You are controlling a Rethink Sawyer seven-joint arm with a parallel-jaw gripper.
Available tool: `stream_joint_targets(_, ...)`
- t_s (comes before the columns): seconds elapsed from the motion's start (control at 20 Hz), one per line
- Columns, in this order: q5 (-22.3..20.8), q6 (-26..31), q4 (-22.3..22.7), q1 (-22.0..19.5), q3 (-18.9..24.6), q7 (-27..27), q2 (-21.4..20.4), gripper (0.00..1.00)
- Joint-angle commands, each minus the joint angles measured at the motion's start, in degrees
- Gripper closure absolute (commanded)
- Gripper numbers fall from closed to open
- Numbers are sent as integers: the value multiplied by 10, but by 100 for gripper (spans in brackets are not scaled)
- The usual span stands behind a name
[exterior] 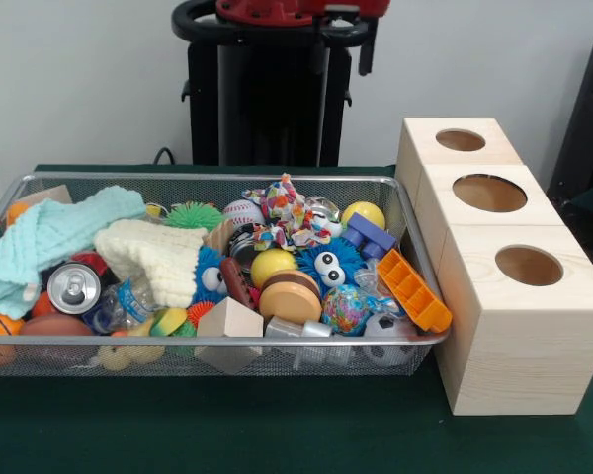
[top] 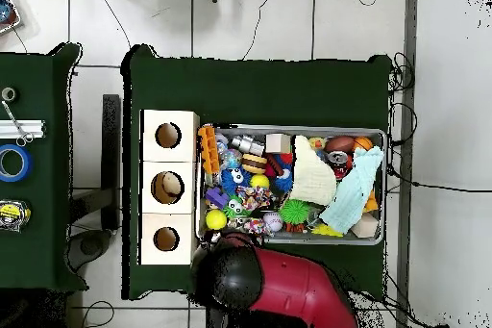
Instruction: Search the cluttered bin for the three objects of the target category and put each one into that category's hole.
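The wire mesh bin (exterior: 415,341) stands on the green table, crammed with toys, balls and cloths; it also shows in the overhead view (top: 382,186). It holds a soda can (exterior: 73,287), a teal cloth (exterior: 49,237), a cream cloth (exterior: 148,255), a yellow ball (exterior: 273,265) and an orange toy (exterior: 413,289). Three pine cubes stand beside it. The smallest hole (exterior: 461,140) is in the cube nearest the robot (top: 166,239). My gripper (exterior: 346,39) shows only at the top edge, behind the bin's far rim, well above the toys. In the overhead view the arm's head (top: 233,276) hides it.
The two wider holes (exterior: 489,193) (exterior: 529,265) are in the middle and near cubes; something pale lies in the middle one (top: 171,186). A second green table (top: 38,170) with tape rolls stands apart. Cables run over the tiled floor.
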Motion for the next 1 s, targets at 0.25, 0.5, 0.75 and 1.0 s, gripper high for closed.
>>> stream_joint_targets(0.25,-61,-66,-88,-107,53,-23,120,0)
stream_joint_targets(0.5,-88,-53,-107,-106,50,-20,111,0)
stream_joint_targets(0.75,-91,-39,-116,-111,55,-9,106,0)
stream_joint_targets(1.0,-80,-85,-88,-137,83,-10,79,0)
